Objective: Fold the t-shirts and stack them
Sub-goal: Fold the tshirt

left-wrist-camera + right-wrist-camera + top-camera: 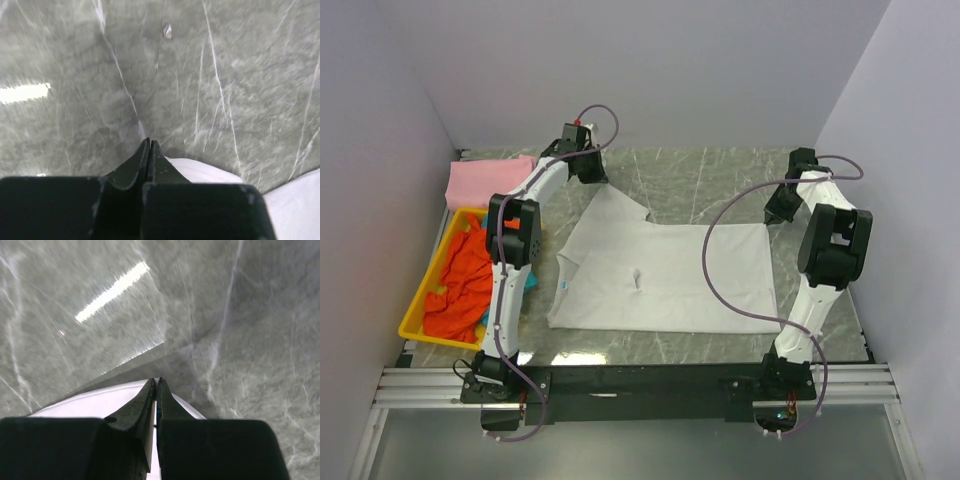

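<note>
1. Left arm [520,215] stretches far forward; its end effector [149,145] is pressed together over the tabletop [75,75].
2. The white t-shirt [210,172] lies just behind its tips; whether it is gripped is unclear.
3. Right arm [830,245] is elbow-up; its end effector [156,382] pinches the white t-shirt's edge.

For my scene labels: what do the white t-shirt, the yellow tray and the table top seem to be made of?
The white t-shirt: soft matte cloth, perhaps cotton; it creases and drapes. The yellow tray: likely moulded plastic; even colour, smooth rim. The table top: grey-green with pale veins, glossy light reflections; marble or printed laminate, I cannot tell.
</note>
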`<state>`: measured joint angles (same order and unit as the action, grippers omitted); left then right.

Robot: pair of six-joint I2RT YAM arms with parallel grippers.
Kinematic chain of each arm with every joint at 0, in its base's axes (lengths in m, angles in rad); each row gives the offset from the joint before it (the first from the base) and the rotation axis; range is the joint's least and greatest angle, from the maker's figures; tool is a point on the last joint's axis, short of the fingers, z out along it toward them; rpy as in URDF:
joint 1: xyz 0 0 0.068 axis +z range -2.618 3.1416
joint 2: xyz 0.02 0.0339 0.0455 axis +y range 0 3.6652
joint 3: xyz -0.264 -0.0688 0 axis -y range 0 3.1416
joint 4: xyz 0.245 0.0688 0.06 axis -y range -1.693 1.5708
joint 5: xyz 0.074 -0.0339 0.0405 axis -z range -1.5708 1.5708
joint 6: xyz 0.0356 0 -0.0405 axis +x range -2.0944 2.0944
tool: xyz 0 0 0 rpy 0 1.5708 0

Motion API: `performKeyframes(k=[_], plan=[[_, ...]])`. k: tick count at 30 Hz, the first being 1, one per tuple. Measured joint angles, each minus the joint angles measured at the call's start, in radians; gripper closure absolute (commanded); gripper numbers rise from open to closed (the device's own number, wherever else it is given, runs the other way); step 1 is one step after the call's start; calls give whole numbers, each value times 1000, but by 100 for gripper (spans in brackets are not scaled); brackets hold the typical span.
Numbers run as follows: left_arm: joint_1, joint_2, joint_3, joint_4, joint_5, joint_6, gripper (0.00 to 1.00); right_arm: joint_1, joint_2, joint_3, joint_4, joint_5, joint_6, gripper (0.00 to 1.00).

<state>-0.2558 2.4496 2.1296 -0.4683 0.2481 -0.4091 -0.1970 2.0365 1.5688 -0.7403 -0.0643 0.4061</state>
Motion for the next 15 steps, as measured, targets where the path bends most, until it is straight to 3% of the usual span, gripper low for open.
performKeyframes(k=[11,15], plan=[[50,-2,58,96,88,-33,100,0,116,245,-84,-9,1,100],[59,-68,-45,140,119,-39,100,0,114,271,-89,-21,1,100]])
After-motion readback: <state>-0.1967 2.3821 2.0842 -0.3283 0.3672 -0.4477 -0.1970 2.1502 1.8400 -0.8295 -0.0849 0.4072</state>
